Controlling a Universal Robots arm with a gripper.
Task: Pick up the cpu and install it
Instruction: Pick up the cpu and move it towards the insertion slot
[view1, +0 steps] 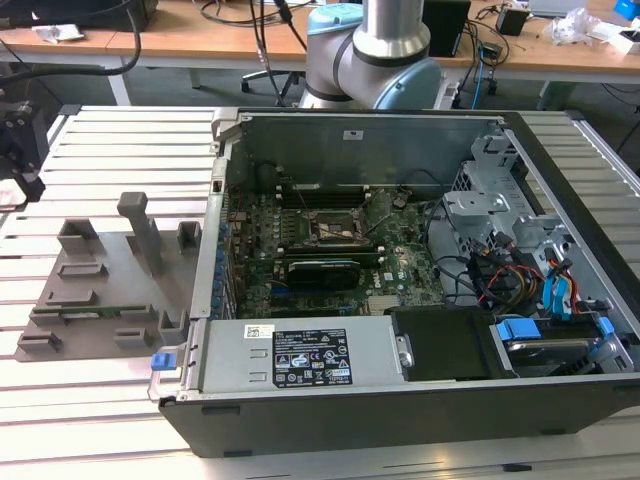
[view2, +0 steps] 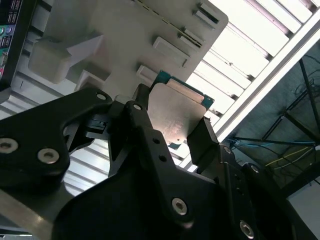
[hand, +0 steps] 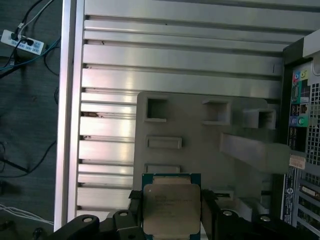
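The cpu (hand: 171, 207) is a flat square chip with a pale silver top and a thin green edge. It is clamped between the black fingers of my gripper (hand: 171, 214), which is shut on its two opposite sides. In the second wrist view the cpu (view2: 175, 117) sits in the gripper (view2: 172, 126), held above the near end of the grey fixture tray (view2: 115, 30). In the exterior view the gripper (view1: 20, 150) is a dark shape at the far left edge. The open motherboard socket (view1: 335, 228) lies inside the computer case, far to the exterior view's right of the gripper.
The grey fixture tray (view1: 100, 290) with raised holders and a tall post (view1: 145, 230) lies on the slatted aluminium table (view1: 100, 150). The open computer case (view1: 400, 400) holds a black card (view1: 322, 268), cables and drive bays. The arm's base (view1: 390, 50) stands behind the case.
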